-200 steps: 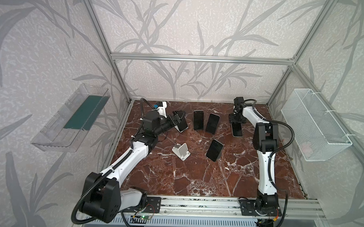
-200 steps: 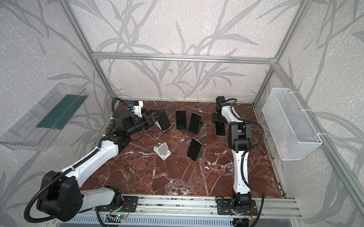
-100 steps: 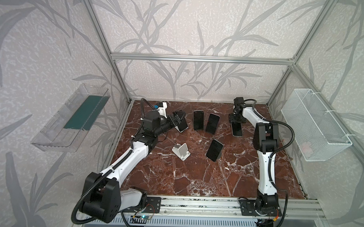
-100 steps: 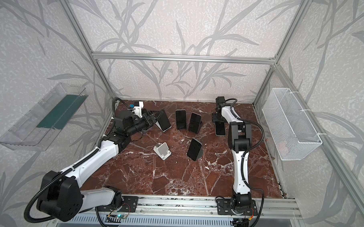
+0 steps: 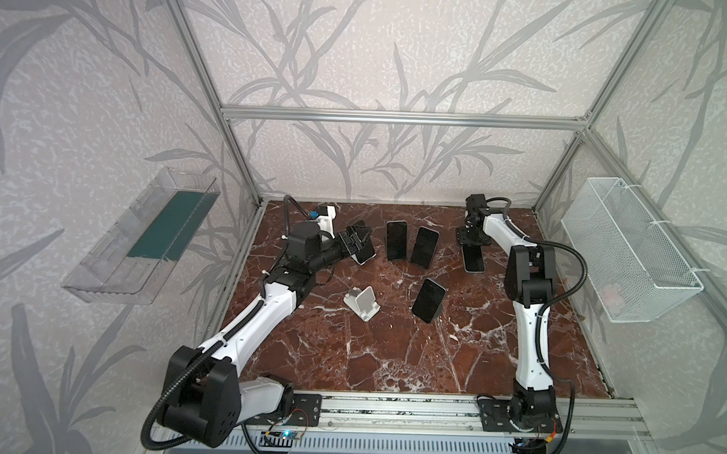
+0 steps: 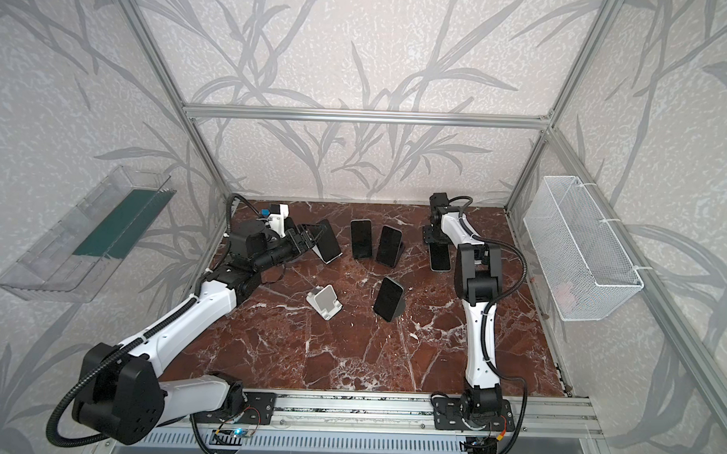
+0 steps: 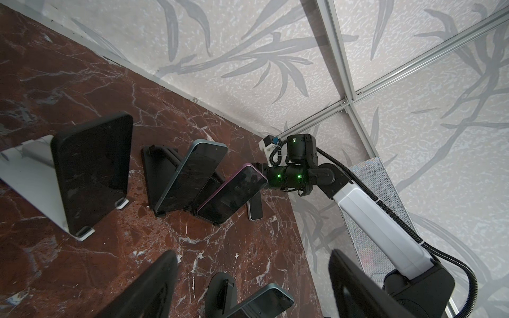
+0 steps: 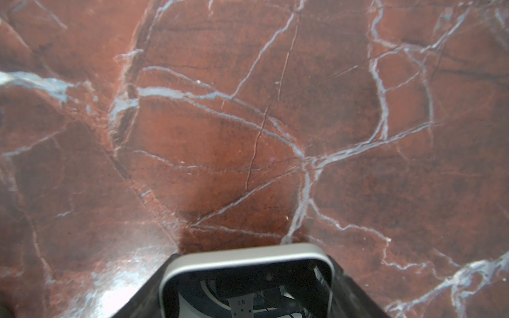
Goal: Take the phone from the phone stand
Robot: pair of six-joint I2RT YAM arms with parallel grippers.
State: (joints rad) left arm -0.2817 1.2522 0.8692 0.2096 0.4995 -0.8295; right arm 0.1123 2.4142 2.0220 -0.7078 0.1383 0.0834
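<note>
A silver-rimmed phone (image 5: 473, 259) lies flat on the marble at the back right. My right gripper (image 5: 472, 234) stands over the phone's far end. In the right wrist view the phone (image 8: 248, 286) sits between the dark fingers (image 8: 143, 297), which press on both of its long edges. At the back left, my left gripper (image 5: 355, 240) hangs open beside a black phone (image 5: 364, 251) that leans on a white stand. In the left wrist view its fingers (image 7: 154, 289) stand wide apart with nothing in their grasp.
Three more phones lean on dark stands (image 5: 395, 246) (image 5: 425, 247) (image 5: 429, 300). An empty white stand (image 5: 361, 305) sits mid-table. A wire basket (image 5: 627, 249) hangs on the right wall and a clear shelf (image 5: 145, 237) on the left wall.
</note>
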